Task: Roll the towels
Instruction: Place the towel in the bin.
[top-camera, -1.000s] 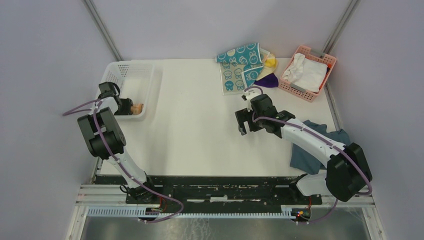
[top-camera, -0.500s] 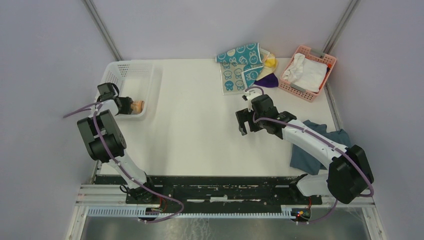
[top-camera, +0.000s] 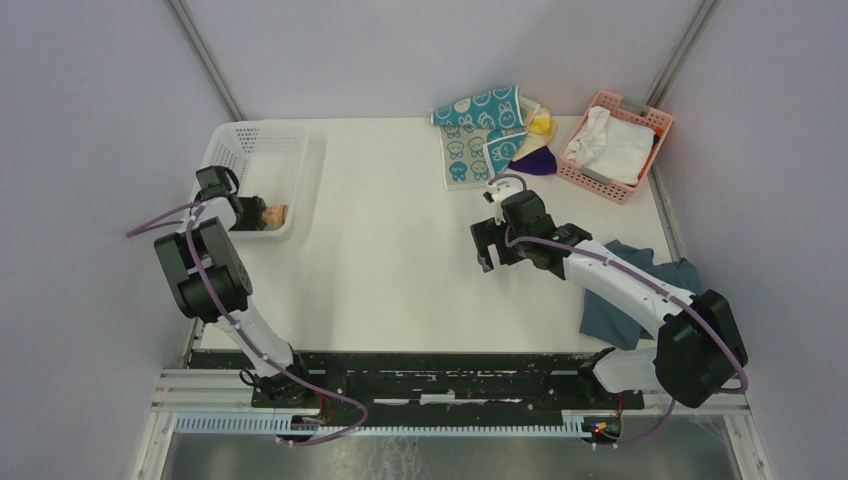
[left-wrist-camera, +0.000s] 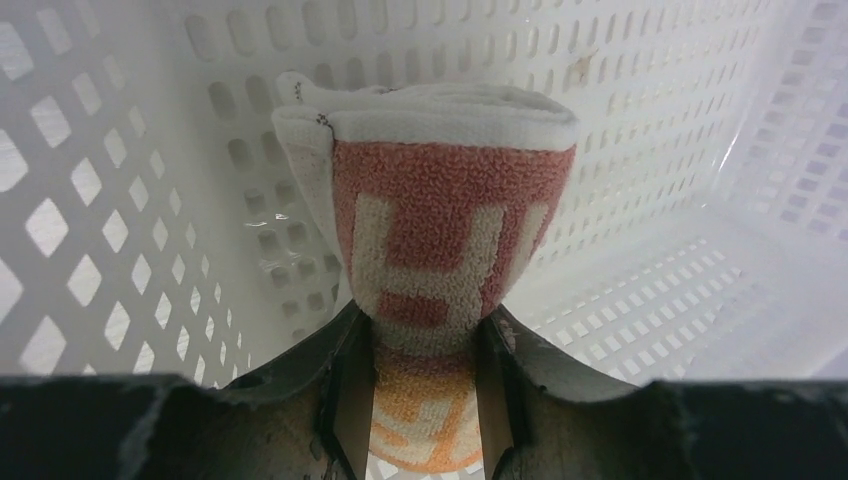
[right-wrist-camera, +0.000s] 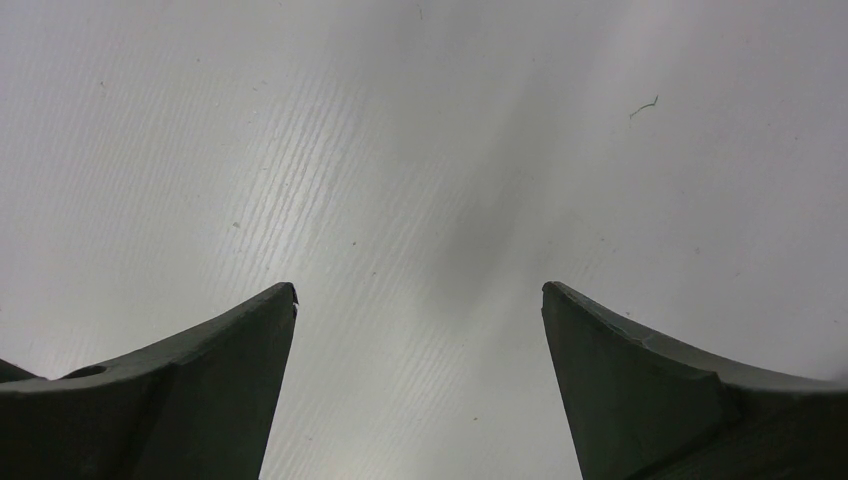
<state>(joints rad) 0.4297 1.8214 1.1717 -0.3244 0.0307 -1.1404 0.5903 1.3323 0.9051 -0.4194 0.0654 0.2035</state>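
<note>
So the left gripper (left-wrist-camera: 425, 345) is clamped on a rolled peach-orange towel (left-wrist-camera: 450, 220), down inside the white perforated basket (top-camera: 268, 148) at the far-left of the bench (top-camera: 380, 270). The roll sticks out past the fingertips toward the basket wall, so I'd say that one's basically done and just needs dropping off. The right gripper (right-wrist-camera: 418, 300) is spread wide with nothing in it, hovering over bare bench. The next towels are what matter here: the heap sits at the far edge, straight beyond the right gripper and a touch to its right, with the teal rabbit towel (top-camera: 478, 128) on top and nearest, pale yellow (top-camera: 541, 122) and purple (top-camera: 536, 162) bits poking out beside it. The teal one's front flap runs roughly near-to-far. The right arm is way closer than the left, so my guess is it reaches forward for that one next.
</note>
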